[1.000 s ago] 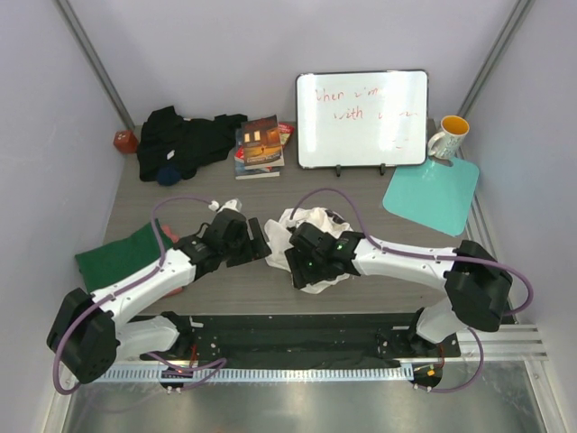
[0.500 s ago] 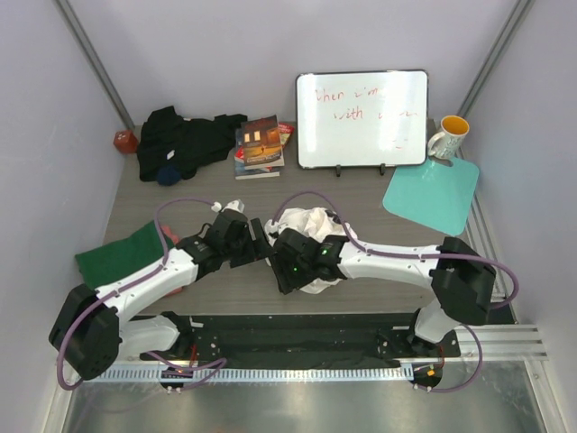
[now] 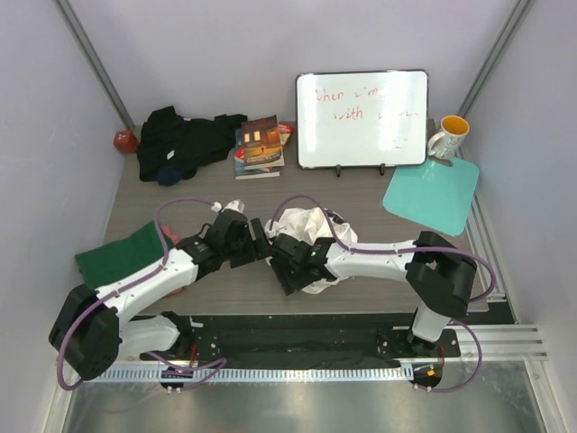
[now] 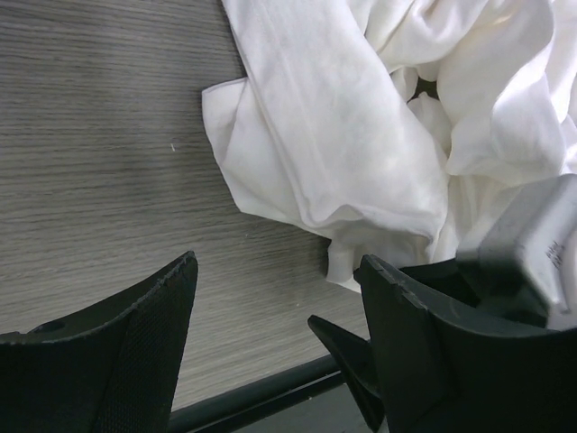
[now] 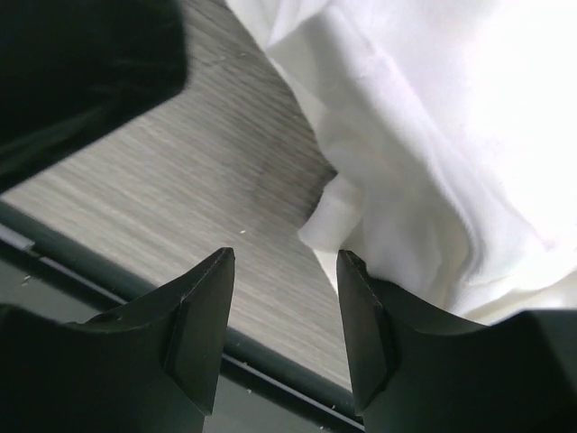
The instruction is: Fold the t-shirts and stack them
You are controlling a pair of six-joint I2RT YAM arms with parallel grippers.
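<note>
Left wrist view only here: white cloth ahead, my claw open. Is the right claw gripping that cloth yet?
Observer: No. The right claw is open over bare table, with the edge of the white t-shirt just beside it.
Operator: Other shirts out there?
Observer: A black t-shirt lies crumpled at the far left.
Operator: Anything nearer?
Observer: A dark green t-shirt lies left of the left claw.

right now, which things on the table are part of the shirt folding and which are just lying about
Job in hand:
white t-shirt, crumpled between the arms
black t-shirt, back left
dark green t-shirt, left edge

Lying about:
books
whiteboard
mug
teal mat
</note>
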